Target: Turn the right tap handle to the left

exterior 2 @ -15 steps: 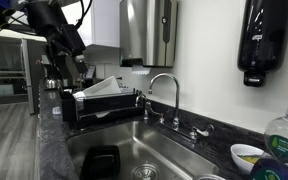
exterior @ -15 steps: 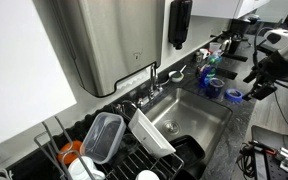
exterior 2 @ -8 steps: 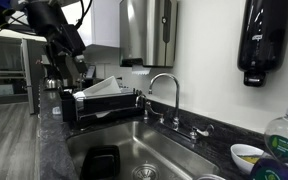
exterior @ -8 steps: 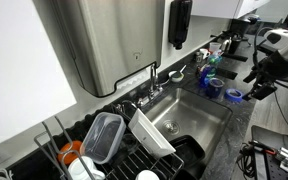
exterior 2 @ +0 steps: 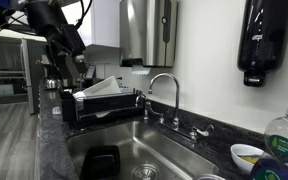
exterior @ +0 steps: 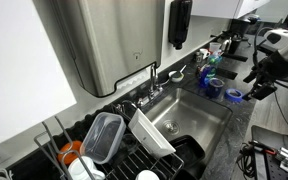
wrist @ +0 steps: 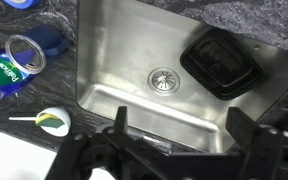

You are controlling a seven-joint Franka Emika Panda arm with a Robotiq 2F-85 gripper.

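The chrome spout (exterior: 154, 73) (exterior 2: 165, 88) rises behind the steel sink (exterior: 206, 112). The right tap handle (exterior 2: 198, 130) is a short chrome stub beside the spout, and it also shows in an exterior view (exterior: 176, 76). The matching second handle (exterior 2: 148, 114) stands on the spout's other side. My gripper (exterior: 256, 88) (exterior 2: 78, 68) hangs in the air on the sink's front side, well away from the taps. In the wrist view its jaws (wrist: 182, 125) are open and empty above the basin (wrist: 114, 60). The handles do not show in that view.
A black container (wrist: 222, 65) lies in the basin near the drain (wrist: 161, 78). A dish rack (exterior: 119, 158) (exterior 2: 102, 103) holds a clear tub and white dishes. Bottles and bowls (exterior: 210, 78) crowd the counter at the sink's other end. A soap dispenser (exterior 2: 261, 40) hangs on the wall.
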